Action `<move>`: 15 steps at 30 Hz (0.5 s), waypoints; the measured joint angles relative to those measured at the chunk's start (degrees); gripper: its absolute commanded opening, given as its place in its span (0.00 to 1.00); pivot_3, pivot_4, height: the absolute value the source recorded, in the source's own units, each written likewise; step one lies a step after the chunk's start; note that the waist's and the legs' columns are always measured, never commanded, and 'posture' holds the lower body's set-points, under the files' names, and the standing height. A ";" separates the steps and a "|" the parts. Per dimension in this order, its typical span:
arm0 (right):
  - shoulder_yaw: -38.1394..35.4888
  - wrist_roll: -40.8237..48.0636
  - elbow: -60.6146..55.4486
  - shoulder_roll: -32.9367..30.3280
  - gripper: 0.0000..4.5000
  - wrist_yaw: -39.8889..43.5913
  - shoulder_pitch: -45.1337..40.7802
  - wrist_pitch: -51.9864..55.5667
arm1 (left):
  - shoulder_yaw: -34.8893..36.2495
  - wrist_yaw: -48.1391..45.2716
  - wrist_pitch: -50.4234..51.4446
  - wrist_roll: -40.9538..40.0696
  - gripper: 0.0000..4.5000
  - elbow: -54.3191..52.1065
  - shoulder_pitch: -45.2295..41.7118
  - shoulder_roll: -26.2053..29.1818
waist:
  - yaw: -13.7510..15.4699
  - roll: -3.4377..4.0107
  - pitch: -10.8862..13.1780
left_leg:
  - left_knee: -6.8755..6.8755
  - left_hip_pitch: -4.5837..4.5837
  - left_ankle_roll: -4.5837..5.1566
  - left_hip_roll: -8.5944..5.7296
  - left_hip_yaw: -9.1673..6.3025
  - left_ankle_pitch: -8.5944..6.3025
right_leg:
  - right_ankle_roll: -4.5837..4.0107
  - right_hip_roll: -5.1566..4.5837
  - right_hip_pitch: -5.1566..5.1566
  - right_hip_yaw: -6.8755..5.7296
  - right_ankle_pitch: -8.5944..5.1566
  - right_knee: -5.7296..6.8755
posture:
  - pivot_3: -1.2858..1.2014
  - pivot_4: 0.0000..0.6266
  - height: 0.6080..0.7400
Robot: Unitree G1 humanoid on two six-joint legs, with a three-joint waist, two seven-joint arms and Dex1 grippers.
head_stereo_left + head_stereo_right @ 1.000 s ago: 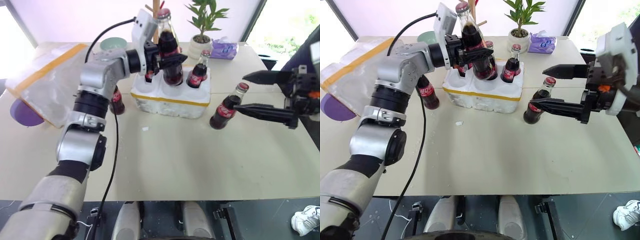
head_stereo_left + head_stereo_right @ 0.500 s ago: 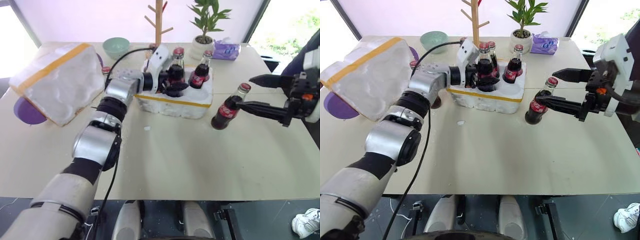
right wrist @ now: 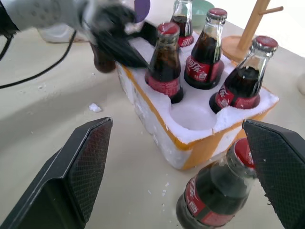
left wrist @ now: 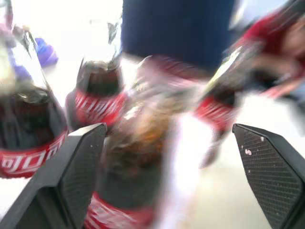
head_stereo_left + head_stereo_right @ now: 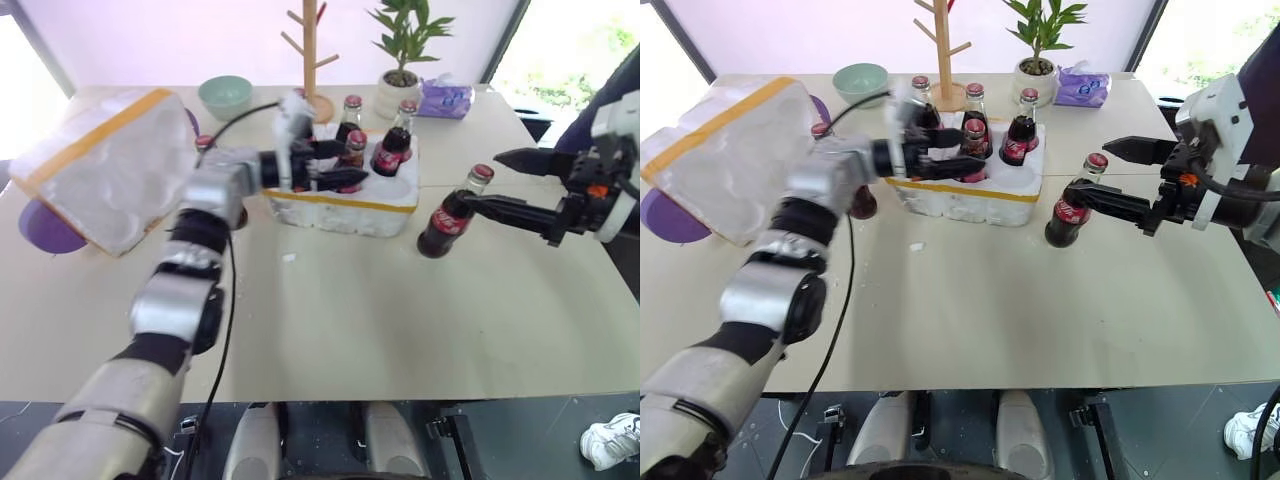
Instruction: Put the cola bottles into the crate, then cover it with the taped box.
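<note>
The left gripper [image 5: 335, 168] has its fingers spread wide on either side of a cola bottle [image 5: 353, 158] that stands in a front well of the crate [image 5: 340, 200]; the bottle looks set down and let go. Three more bottles stand in the back wells. The right gripper [image 5: 505, 180] also has its fingers apart, one above and one below the neck of a bottle [image 5: 448, 212] that stands on the table [image 5: 400, 300] just beside the crate's right end, not clamped on it. A sixth bottle [image 5: 862, 198] stands on the table at the crate's left end, partly hidden by the left arm. The taped box [image 5: 110, 165] lies tilted at the table's left, well apart from the crate.

The loading step seems in hand, four of six bottles placed. Next, the left fingers likely need to draw clear of the bottles without tipping them, while the right fingers should close on the nearby bottle and lift it to an empty well.
</note>
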 measured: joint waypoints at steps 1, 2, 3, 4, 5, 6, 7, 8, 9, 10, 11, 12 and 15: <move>-0.04 0.05 -0.06 0.20 1.00 -0.15 0.36 0.18 | 1.63 -0.71 4.56 -3.17 0.99 -5.88 2.33 2.73 | -0.18 0.01 0.00 | -0.01 0.01 0.00 0.00 0.00 0.00 | 0.00 0.00 0.00 0.00 0.00 0.00 | 0.52 0.24 1.00; -0.10 0.15 -0.13 0.40 1.00 -0.24 0.73 0.26 | 3.57 -1.12 8.94 -6.46 0.99 -11.65 4.81 5.52 | -0.29 0.02 -0.01 | 0.00 0.04 0.00 0.01 0.00 0.00 | 0.00 0.00 0.02 0.01 0.00 0.02 | 0.52 0.24 1.00; -0.13 0.22 -0.14 0.66 1.00 -0.30 0.90 0.29 | 5.14 -1.03 11.96 -8.83 0.99 -15.73 6.65 7.55 | -0.29 0.02 -0.01 | 0.02 0.06 0.00 0.01 0.00 0.01 | 0.01 0.00 0.05 0.01 0.00 0.03 | 0.52 0.24 1.00; -0.12 0.30 -0.25 1.03 1.00 -0.43 1.10 0.31 | 7.41 -0.34 15.51 -11.63 0.99 -21.01 9.61 10.50 | -0.22 0.04 -0.02 | 0.03 0.09 0.00 0.00 0.00 0.00 | 0.01 -0.01 0.10 0.01 0.01 0.03 | 0.52 0.24 1.00; -0.08 0.33 -0.35 1.25 1.00 -0.53 1.20 0.32 | 9.07 0.63 17.42 -13.05 0.99 -24.87 12.21 12.44 | -0.15 0.05 -0.02 | 0.05 0.13 0.00 0.00 0.00 0.01 | 0.01 -0.03 0.16 0.00 0.01 0.02 | 0.52 0.24 1.00; -0.06 0.35 -0.48 1.38 1.00 -0.64 1.24 0.33 | 10.44 1.61 18.89 -14.20 0.99 -28.46 15.17 14.07 | -0.05 0.05 -0.02 | 0.07 0.19 -0.01 -0.01 0.01 0.00 | 0.00 -0.05 0.25 0.00 0.00 0.00 | 0.52 0.24 1.00; -0.03 0.36 -0.62 1.51 1.00 -0.69 1.21 0.32 | 11.36 2.93 19.80 -14.86 0.99 -31.52 18.27 15.52 | 0.10 0.05 -0.02 | 0.07 0.23 -0.01 -0.02 0.01 0.00 | -0.01 -0.06 0.33 -0.01 -0.01 -0.06 | 0.52 0.24 1.00; -0.01 0.36 -0.65 1.57 1.00 -0.69 1.19 0.32 | 12.50 4.43 20.53 -15.22 0.99 -34.25 21.80 16.65 | 0.22 0.04 -0.02 | 0.09 0.29 -0.02 -0.03 0.01 0.01 | -0.08 -0.09 0.45 -0.02 -0.04 -0.12 | 0.52 0.24 1.00; 0.01 0.35 -0.61 1.60 1.00 -0.68 1.15 0.32 | 13.21 5.90 20.86 -15.25 0.99 -35.72 24.24 17.11 | 0.37 0.03 -0.02 | 0.14 0.31 -0.02 -0.04 0.01 0.01 | -0.18 -0.11 0.50 -0.03 -0.10 -0.14 | 0.52 0.24 1.00; 0.06 0.34 -0.58 1.61 1.00 -0.62 1.11 0.32 | 14.17 7.96 21.11 -15.29 0.99 -37.43 26.74 17.32 | 0.46 0.01 -0.01 | 0.17 0.31 -0.03 -0.05 0.01 0.01 | -0.21 -0.12 0.53 -0.03 -0.12 -0.17 | 0.52 0.24 1.00; 0.27 0.32 -0.53 1.61 1.00 -0.50 0.92 0.31 | 15.47 10.15 21.37 -15.28 0.99 -38.93 29.09 17.44 | 0.44 0.01 -0.01 | 0.19 0.31 -0.03 -0.05 0.03 0.01 | -0.22 -0.14 0.55 -0.02 -0.12 -0.19 | 0.52 0.24 1.00; 0.47 0.29 -0.42 1.63 1.00 -0.35 0.70 0.30 | 16.46 11.88 21.37 -15.19 0.99 -39.75 30.85 17.63 | 0.39 0.00 -0.01 | 0.19 0.32 -0.03 -0.05 0.04 0.01 | -0.22 -0.14 0.56 -0.01 -0.12 -0.20 | 0.52 0.24 1.00; 1.32 0.11 0.66 1.62 1.00 0.08 -0.38 0.29 | 18.08 18.95 17.66 -11.10 0.99 -40.89 36.20 18.16 | 0.25 0.01 -0.01 | 0.16 0.38 -0.03 -0.05 0.03 0.01 | -0.23 -0.12 0.56 -0.01 -0.13 -0.17 | 0.52 0.24 1.00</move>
